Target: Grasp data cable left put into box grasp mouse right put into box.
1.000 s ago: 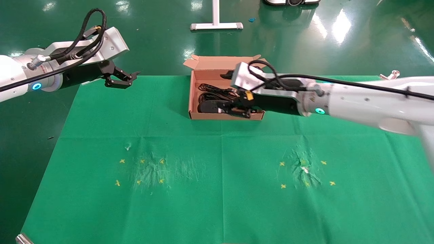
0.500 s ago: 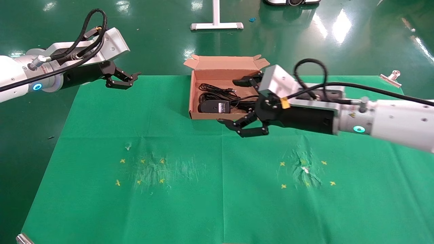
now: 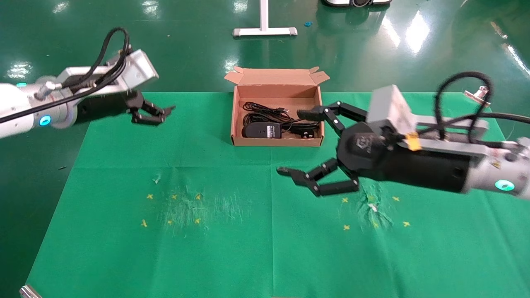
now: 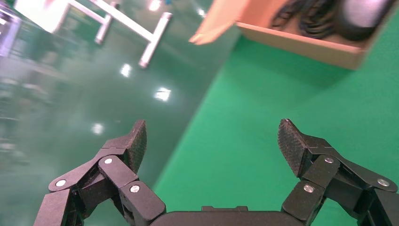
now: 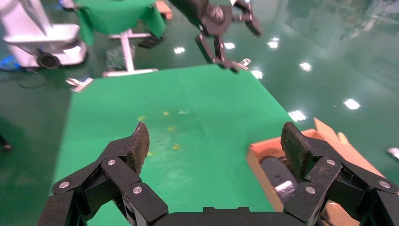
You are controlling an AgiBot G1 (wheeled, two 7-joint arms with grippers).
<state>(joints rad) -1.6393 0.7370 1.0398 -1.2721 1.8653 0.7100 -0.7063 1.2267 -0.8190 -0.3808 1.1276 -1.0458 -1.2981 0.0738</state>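
From my head camera I see a green cloth (image 3: 265, 231) over the table, scuffed pale in two patches ringed by small yellow crosses (image 3: 172, 209). A silver clip (image 3: 476, 94) bites the cloth's far edge at about 2 o'clock, and a white stand foot (image 3: 264, 31) sits on the glossy floor beyond at 12.

The box (image 3: 276, 142) lies at 12 o'clock near the far edge, flaps open. Inside it, the mouse (image 3: 261, 130) rests against the near wall, label up, and the cable (image 3: 265, 111) is coiled just behind it. Nothing lies between the box and either arm.

My right gripper (image 3: 307, 142) hangs above the cloth at 3 o'clock of the box, just beside its right wall, forearm reaching in from the right. Its jaws are spread wide and hold nothing; the upper fingertip overlaps the box's right end.

My left gripper (image 3: 156, 114) hovers at 10 o'clock over the cloth's far left corner, well apart from the box, jaws wide and empty.
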